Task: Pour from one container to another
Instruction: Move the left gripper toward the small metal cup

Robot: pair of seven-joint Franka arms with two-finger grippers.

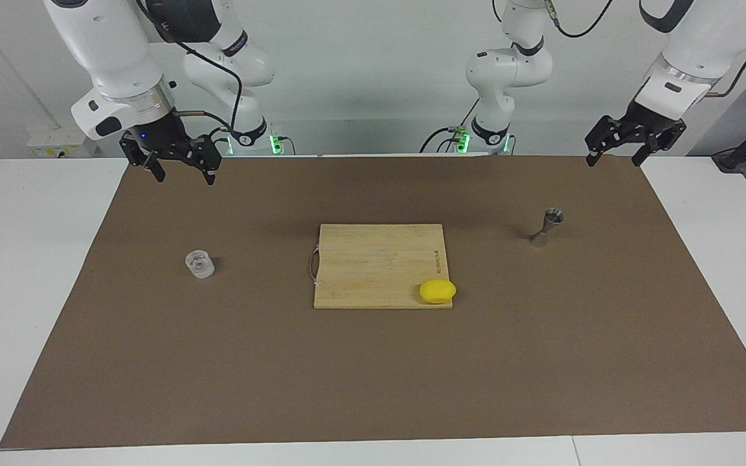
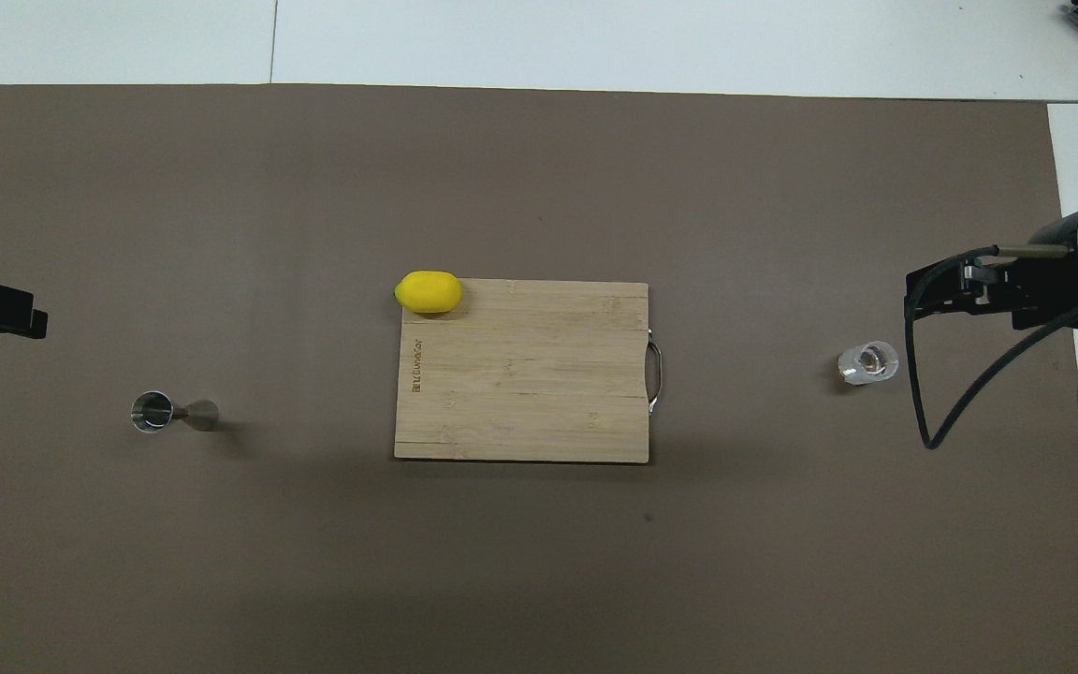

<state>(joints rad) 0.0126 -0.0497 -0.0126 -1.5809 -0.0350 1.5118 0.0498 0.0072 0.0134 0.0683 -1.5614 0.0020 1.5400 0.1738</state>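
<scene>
Nothing is poured yet: small clear glass cup (image 1: pixel 199 264) and grey steel hourglass jigger (image 1: pixel 546 227) are left ungrasped beside the wooden cutting board (image 1: pixel 373 259), with right gripper (image 1: pixel 177 169) and left gripper (image 1: pixel 614 154) spread empty.

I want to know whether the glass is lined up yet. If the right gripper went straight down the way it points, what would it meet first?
Probably bare brown mat: the open right gripper hangs farther from the robots than the glass cup, though depth is unclear.
</scene>
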